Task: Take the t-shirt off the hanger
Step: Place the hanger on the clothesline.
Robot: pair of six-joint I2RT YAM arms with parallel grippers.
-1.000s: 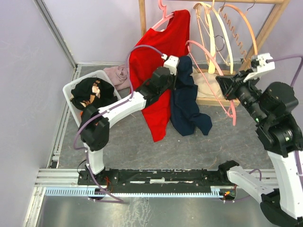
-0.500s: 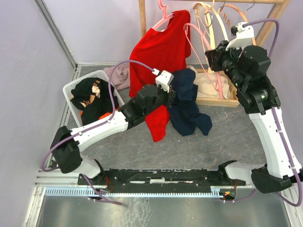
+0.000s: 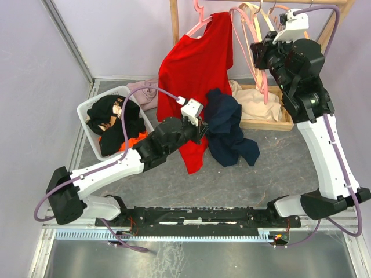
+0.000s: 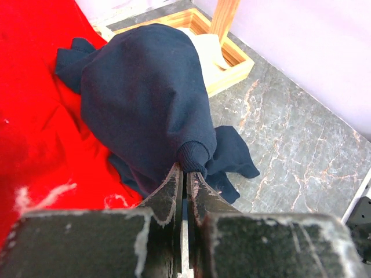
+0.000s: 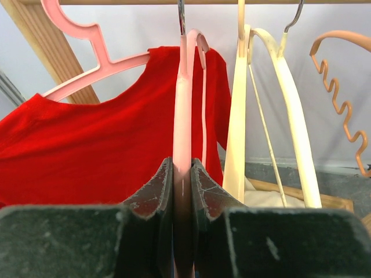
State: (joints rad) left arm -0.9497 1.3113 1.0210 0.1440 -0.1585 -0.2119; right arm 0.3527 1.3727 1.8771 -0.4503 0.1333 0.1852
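Navy, limp, light: pinching t-shirt (image 4: 145, 98) by its cuff (image 4: 194, 155) in left gripper (image 4: 185, 174) below the hanger (image 5: 182, 104), clamping right gripper (image 5: 182, 171) onto that hanger.

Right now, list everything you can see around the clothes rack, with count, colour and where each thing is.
red t-shirt: one, red, hanging at the rack's left end
loaded pink hanger: one, pink, inside the t-shirt
bare pink hanger: one, pink, on the rail beside the t-shirt
cream hangers: count unclear, cream, on the rail further right
wavy hanger: one, orange, far right
navy sweatshirt: one, navy, against the t-shirt's lower edge
beige cloth: one, on the rack's base
wooden rack: one, at the back
laundry basket: one, white, left
basket clothes: black and orange
mauve garment: one, behind the basket
left gripper: shut on the sweatshirt's cuff
right gripper: shut on the bare hanger
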